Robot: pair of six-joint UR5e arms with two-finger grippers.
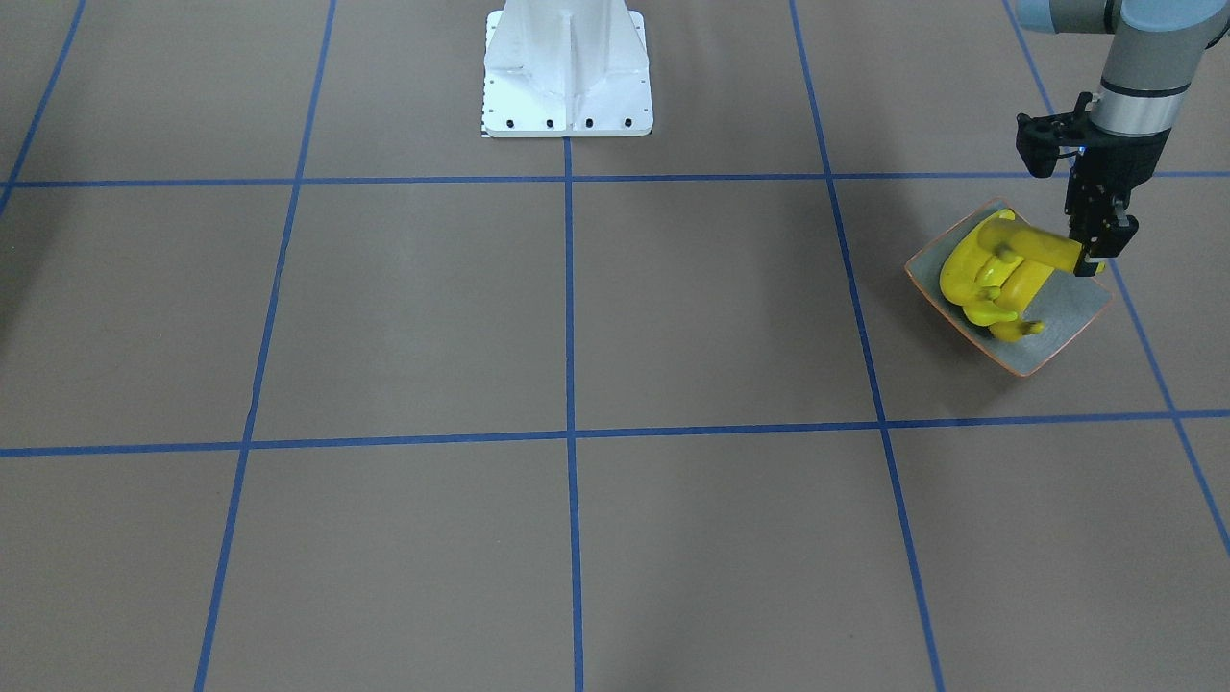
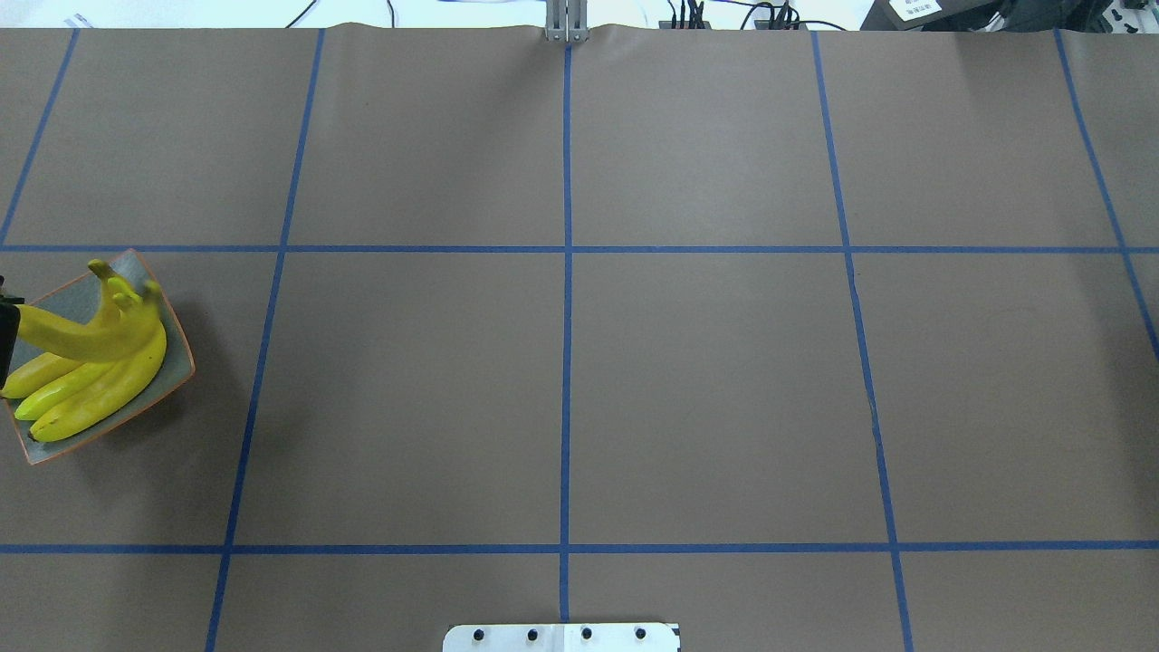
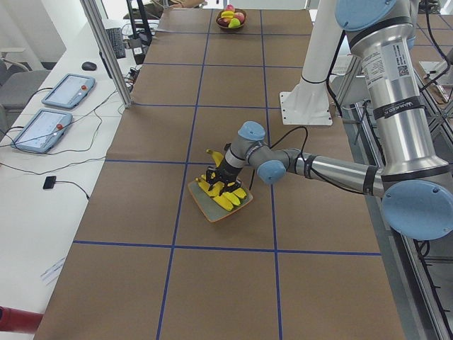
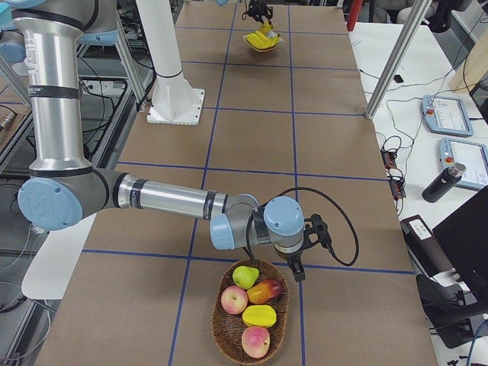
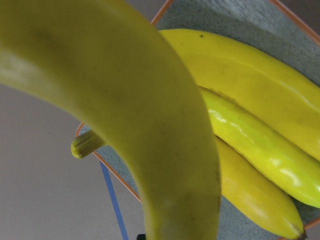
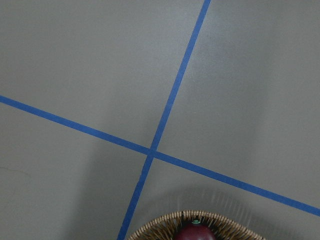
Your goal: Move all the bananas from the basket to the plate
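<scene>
We pinch a banana (image 1: 1033, 245) over the plate (image 1: 1065, 325).
Our left gripper (image 1: 1095, 252) clamps its end above three other bananas (image 1: 961, 274) lying on the plate. Our right gripper is open beside the wicker basket (image 4: 216, 324).

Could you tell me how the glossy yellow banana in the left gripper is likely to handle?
Probably stiff: the glossy yellow banana juts from the left gripper, held by one end, without drooping. Its shine suggests it may slip. Curved, it might roll off the three bananas under it.
</scene>
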